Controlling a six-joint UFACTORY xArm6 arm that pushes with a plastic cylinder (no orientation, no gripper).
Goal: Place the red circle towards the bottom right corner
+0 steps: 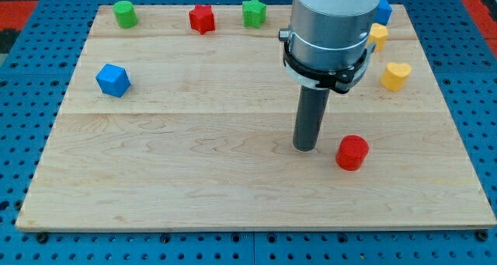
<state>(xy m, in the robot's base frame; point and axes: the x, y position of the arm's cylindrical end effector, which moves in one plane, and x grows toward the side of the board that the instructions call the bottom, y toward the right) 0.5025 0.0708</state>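
My tip, the end of a smooth dark rod, rests on the pale wooden worktop just left of the red circle. No hand is fitted. The circle sits right of centre, in the lower half.

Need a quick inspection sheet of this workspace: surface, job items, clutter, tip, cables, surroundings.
Surface: wooden board, flat, pale.
Job's things: red circle, right of centre, short of the bottom right corner.
Clutter: green cylinder, red star, green star along the view's top; blue cube at left; yellow heart, yellow block, blue block at right, partly hidden.
Tip: my tip just left of the red circle, small gap.
Cables: nothing seen.
Surroundings: blue perforated base.
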